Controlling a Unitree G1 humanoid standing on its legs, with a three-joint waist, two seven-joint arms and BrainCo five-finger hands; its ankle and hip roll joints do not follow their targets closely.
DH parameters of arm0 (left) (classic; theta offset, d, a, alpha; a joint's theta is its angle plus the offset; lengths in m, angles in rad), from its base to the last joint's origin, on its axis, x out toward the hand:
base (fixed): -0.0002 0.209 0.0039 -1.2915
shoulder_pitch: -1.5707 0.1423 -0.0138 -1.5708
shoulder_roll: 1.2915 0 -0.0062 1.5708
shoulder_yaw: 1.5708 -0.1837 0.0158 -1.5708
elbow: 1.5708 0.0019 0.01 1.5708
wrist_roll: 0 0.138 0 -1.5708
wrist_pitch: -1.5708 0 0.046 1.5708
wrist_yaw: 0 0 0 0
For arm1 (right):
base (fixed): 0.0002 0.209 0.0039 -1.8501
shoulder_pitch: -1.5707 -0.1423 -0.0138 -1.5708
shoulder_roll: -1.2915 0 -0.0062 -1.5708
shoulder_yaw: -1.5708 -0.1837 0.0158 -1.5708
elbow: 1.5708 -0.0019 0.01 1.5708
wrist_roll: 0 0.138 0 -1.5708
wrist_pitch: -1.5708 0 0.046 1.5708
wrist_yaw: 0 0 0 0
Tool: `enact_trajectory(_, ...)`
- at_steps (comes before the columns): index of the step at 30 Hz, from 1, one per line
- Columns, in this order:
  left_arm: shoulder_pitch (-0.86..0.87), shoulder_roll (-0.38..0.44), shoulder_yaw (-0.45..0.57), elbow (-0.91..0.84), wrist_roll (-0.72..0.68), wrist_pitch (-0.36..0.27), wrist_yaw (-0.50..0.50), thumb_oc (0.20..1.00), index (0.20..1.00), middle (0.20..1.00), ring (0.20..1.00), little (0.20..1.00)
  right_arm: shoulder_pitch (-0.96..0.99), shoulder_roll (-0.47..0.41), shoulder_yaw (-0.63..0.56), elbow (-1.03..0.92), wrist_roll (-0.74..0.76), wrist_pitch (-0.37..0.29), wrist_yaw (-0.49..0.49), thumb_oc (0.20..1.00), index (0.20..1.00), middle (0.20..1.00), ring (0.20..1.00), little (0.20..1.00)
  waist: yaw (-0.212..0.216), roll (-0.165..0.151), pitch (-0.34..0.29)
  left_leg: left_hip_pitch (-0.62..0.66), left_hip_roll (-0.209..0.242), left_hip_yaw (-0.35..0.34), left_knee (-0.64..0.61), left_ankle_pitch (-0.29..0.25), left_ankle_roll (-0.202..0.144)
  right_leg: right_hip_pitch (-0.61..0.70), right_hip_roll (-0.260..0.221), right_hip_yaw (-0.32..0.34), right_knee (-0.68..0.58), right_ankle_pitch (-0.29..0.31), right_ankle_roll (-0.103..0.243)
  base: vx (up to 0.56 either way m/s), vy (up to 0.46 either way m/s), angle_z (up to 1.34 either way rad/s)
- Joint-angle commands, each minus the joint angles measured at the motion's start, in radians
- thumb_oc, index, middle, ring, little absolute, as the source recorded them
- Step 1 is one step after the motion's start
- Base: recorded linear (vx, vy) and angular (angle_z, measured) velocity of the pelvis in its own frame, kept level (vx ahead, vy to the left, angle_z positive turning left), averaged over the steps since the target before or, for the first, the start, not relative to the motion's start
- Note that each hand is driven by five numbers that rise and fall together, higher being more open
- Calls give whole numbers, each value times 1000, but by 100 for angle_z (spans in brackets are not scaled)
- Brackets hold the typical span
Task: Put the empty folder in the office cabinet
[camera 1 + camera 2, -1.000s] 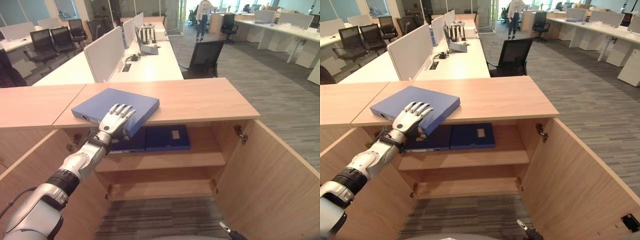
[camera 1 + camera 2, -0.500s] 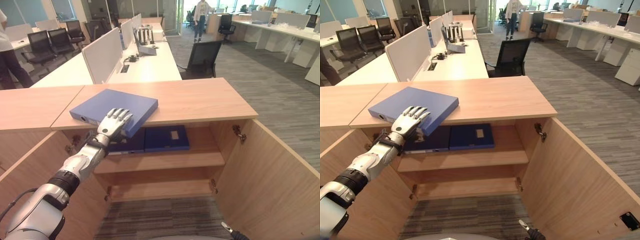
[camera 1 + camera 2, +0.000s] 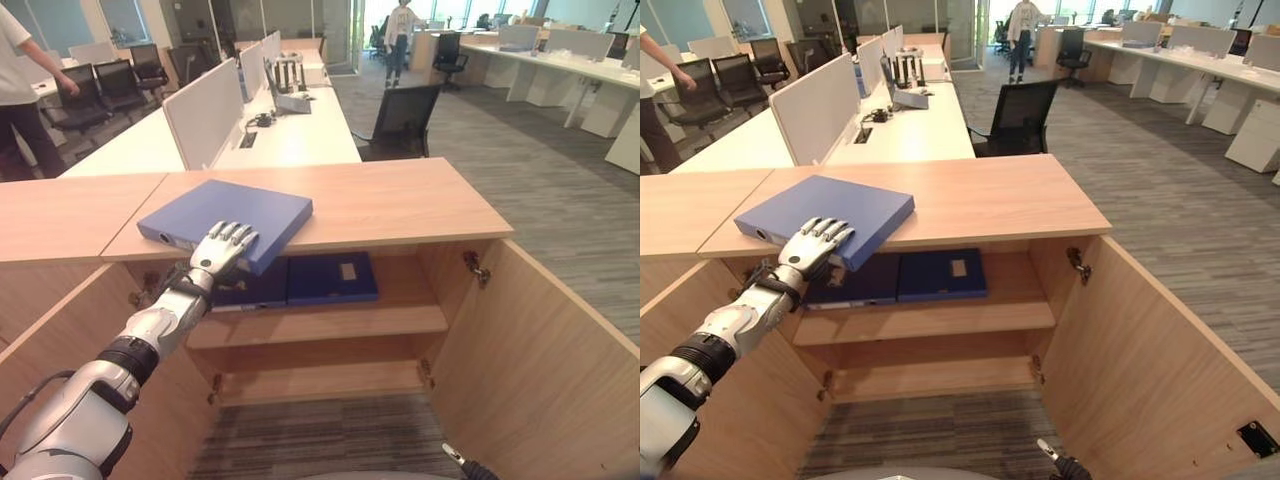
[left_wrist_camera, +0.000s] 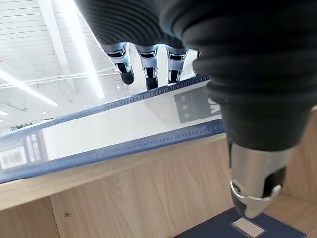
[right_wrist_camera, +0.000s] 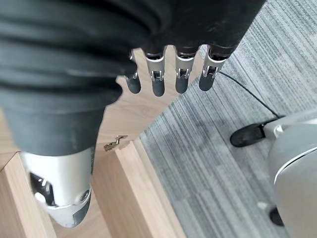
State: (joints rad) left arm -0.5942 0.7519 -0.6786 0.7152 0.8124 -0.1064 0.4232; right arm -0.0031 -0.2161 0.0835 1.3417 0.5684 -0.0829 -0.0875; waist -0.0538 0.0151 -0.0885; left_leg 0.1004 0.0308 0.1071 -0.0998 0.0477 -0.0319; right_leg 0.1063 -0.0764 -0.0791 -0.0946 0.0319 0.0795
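Folder (image 3: 225, 210) in the left eye view lies flat on the counter (image 3: 400, 200), its long axis slanting away toward my left and its near corner jutting over the front edge, where my left hand (image 3: 218, 255) rests straight-fingered on top, directly above the open cabinet's upper shelf (image 3: 330, 322). Seen from my left wrist, fingertips (image 4: 148, 74) lap over the folder's edge with my thumb (image 4: 255, 191) hanging free below, clasping nothing. My right hand (image 5: 168, 74), seen from its wrist, hangs relaxed and empty over the floor, much farther off, so the left is the nearer.
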Motion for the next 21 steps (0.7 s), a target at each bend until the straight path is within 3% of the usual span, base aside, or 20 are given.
enact_trajectory(1, -137, 11, 16, 107, 13, 36, 15, 1000, 1000, 1000, 1000, 1000, -52, 6, 27, 42, 10, -29, -2, 1000, 1000, 1000, 1000, 1000, -12, -35, 7, 55, -49, -30, 13, -152, 28, -4, -16, -20, 7, -19, 71, -3, 3, -9)
enact_trajectory(15, -170, -99, -69, 277, 35, 60, -14, 1000, 1000, 1000, 1000, 1000, -57, -8, 38, 49, -1, -23, -10, 1000, 1000, 1000, 1000, 1000, -31, -36, 10, 59, -50, -18, 13, -156, 31, -9, -14, -9, 7, -15, 72, 0, 2, -3)
enact_trajectory(17, -161, -120, -80, 321, 43, 65, -29, 332, 332, 332, 332, 332, -58, -9, 39, 49, -2, -22, -8, 1000, 1000, 1000, 1000, 1000, -33, -37, 10, 63, -50, -16, 13, -158, 31, -8, -14, -6, 7, -15, 71, 0, 0, 0)
enact_trajectory(18, -157, -130, -86, 342, 48, 67, -38, 200, 200, 200, 200, 200, -57, -8, 42, 48, -2, -22, -9, 1000, 1000, 1000, 1000, 1000, -34, -38, 9, 64, -49, -16, 13, -159, 32, -6, -13, -5, 7, -16, 71, 0, 0, 0)
enact_trajectory(21, -148, -148, -93, 391, 58, 73, -56, 200, 200, 200, 200, 200, -55, -10, 45, 49, -6, -18, -5, 1000, 1000, 1000, 1000, 1000, -35, -39, 6, 72, -49, -11, 13, -162, 32, 0, -13, -5, 7, -17, 70, 0, 0, 0)
